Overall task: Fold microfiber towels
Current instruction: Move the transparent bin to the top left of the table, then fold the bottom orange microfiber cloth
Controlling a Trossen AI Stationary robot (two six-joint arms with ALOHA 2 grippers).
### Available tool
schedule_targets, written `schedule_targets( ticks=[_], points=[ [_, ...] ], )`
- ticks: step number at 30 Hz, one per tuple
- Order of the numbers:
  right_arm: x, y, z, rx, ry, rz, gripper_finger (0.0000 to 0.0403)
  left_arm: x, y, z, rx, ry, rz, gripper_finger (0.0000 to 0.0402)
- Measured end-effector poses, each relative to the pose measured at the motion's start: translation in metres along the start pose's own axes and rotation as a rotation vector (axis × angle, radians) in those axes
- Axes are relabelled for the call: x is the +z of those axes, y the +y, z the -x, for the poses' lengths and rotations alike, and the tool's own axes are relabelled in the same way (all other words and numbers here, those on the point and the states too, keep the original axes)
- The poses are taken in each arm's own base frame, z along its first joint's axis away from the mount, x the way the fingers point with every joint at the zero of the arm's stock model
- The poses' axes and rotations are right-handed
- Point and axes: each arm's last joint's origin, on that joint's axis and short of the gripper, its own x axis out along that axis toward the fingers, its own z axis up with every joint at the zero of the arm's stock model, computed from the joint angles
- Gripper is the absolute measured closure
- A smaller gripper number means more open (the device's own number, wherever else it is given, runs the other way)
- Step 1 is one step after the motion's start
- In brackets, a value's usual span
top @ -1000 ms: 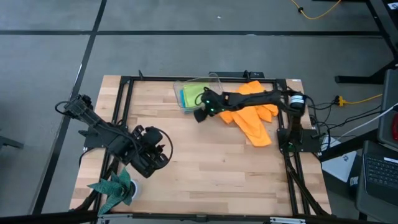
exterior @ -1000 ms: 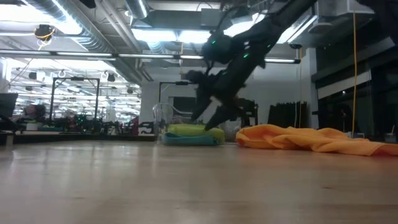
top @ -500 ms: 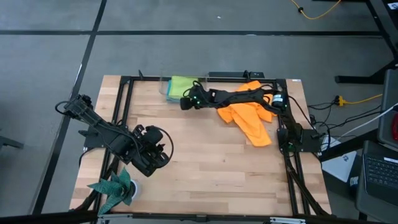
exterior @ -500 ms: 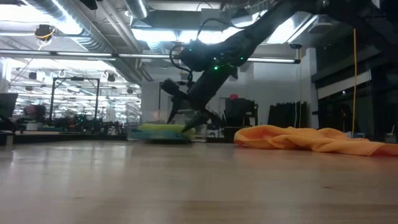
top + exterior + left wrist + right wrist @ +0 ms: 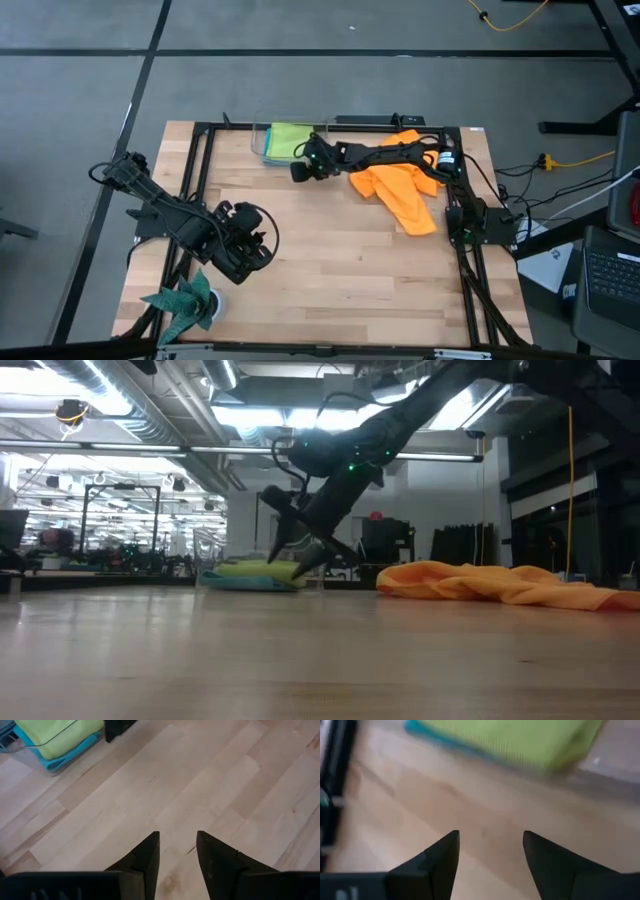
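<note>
A lime-green towel (image 5: pixel 290 136) lies folded on a turquoise-blue towel (image 5: pixel 268 150) inside a clear container (image 5: pixel 262 132) at the table's far edge; the stack also shows in the low view (image 5: pixel 250 572) and the right wrist view (image 5: pixel 510 740). The orange towels (image 5: pixel 400 188) lie crumpled in a heap at the far right. My right gripper (image 5: pixel 300 171) is open, low over the table by the container's near right corner. My left gripper (image 5: pixel 246 255) is open and empty at the near left, over bare wood (image 5: pixel 177 845). My right gripper stands close against the clear container's near right corner (image 5: pixel 296 158), fingers slanting down from the table's right. I cannot tell whether a finger touches the container's wall.
A dark teal spiky-leaved plant in a white pot stands at the near left corner. A black frame (image 5: pixel 330 126) runs around the table's edges. Bare wood (image 5: pixel 340 260) spans the middle and near side of the table.
My right gripper has swung toward the table's left edge along the far side. The clear container with the green and turquoise towels has slid left with it and turned square to the far edge. The orange towels have stayed in place.
</note>
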Motion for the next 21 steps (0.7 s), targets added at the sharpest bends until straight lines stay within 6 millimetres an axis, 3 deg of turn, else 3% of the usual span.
schedule_targets(
  ticks=[3, 6, 11, 17, 19, 21],
  points=[
    [-0.006, -0.001, 0.002, -0.001, 0.085, 0.031, 0.0181, 0.000, 0.000, 0.000, 0.000, 0.000, -0.002, 0.0280],
    [-0.006, 0.008, 0.018, 0.033, 0.122, 0.097, 0.0181, 0.000, 0.000, 0.000, 0.001, 0.000, -0.002, 0.0280],
    [0.000, 0.021, 0.078, 0.014, 0.128, 0.259, 0.0181, 0.000, 0.000, 0.000, 0.001, 0.000, 0.002, 0.0280],
    [-0.010, 0.005, 0.163, -0.365, 0.160, 0.405, 0.0181, 0.000, 0.000, 0.000, 0.000, 0.003, 0.004, 0.0280],
    [-0.016, 0.002, 0.180, -0.450, 0.162, 0.454, 0.0181, 0.000, 0.000, 0.000, 0.001, 0.003, 0.004, 0.0280],
    [-0.024, -0.001, 0.184, -0.490, 0.152, 0.483, 0.0181, 0.000, 0.000, 0.000, 0.001, 0.003, 0.004, 0.0280]
  ],
)
